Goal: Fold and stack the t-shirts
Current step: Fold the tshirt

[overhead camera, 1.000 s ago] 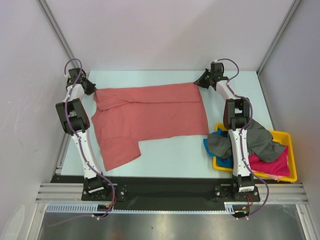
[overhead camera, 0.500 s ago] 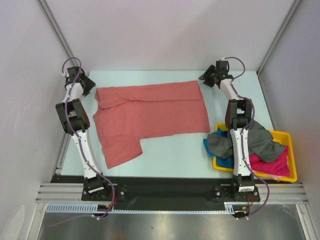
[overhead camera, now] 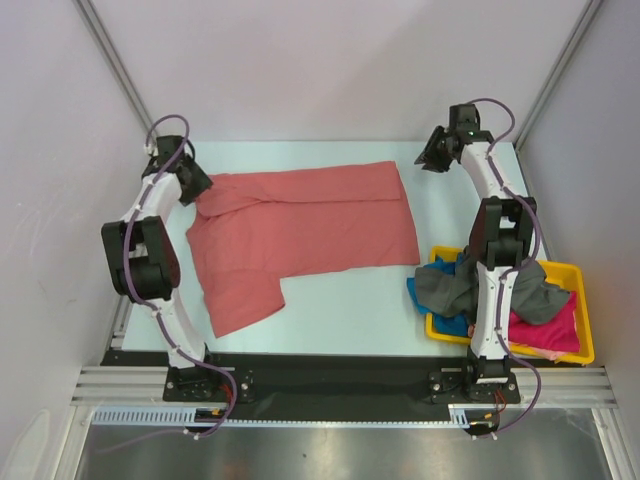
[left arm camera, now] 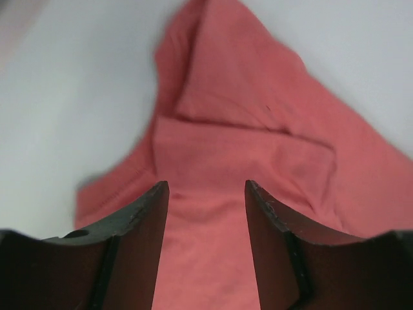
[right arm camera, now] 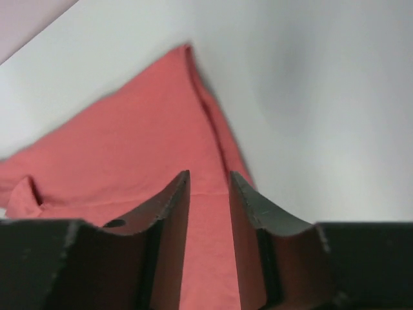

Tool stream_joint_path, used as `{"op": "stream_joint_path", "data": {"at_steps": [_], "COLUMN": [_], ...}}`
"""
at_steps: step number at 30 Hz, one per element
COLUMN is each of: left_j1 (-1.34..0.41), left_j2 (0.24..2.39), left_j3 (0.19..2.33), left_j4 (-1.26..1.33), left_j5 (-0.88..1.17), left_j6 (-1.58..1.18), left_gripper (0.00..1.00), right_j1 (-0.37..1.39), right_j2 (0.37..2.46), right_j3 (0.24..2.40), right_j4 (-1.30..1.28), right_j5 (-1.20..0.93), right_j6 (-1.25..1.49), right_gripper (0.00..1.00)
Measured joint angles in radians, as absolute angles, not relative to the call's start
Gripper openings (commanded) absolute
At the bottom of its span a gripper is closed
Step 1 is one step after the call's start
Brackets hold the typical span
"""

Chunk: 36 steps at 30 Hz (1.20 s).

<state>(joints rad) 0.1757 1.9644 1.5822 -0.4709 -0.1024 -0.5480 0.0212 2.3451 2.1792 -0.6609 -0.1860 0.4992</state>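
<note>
Left wrist view: left gripper jaws parted, nothing between them, over the red t-shirt. Right gripper jaws narrowly parted, empty, at the shirt's far right corner. Shirt lies spread on the table. Other t-shirts heaped in the yellow tray.

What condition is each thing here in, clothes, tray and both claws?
Salmon-red cloth t-shirt: spread on the pale table, unheld.
Left gripper: open, empty.
Right gripper: open, empty.
Yellow plastic tray: holds crumpled shirts.
Dark grey t-shirt: crumpled, spilling over tray's rim.
Magenta-pink t-shirt: crumpled in tray.
Bright blue t-shirt: crumpled under the grey.
</note>
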Motion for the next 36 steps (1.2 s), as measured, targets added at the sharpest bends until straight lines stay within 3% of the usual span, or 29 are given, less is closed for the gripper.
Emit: {"op": "stream_joint_path", "data": {"at_steps": [4,11,17,31,36], "left_j1": [0.123,0.123,0.113,0.120,0.144], "left_j2": [1.916,1.861,1.759,1.980,2.040], "left_j3": [1.541,1.434,1.291,1.578,1.641], "left_j4": [-0.490,-0.572,-0.605,-0.584,-0.596], "left_j5": [-0.033,-0.018,-0.002,0.057,0.060], "left_j6": [-0.540,-0.551,-0.552,-0.560,-0.568], "left_gripper": [0.48,0.51,0.49,0.50,0.56], "right_j1": [0.051,0.078,0.103,0.111,0.109], "right_j2": [2.320,2.329,2.313,2.362,2.364], "right_j3": [2.112,2.061,1.971,2.038,2.025], "right_j4": [-0.645,-0.685,-0.701,-0.701,-0.696], "right_j5": [-0.252,-0.293,-0.282,-0.263,-0.263], "right_j6": [0.508,0.523,0.492,0.514,0.538], "right_gripper": [0.28,0.40,0.40,0.38,0.37]}}
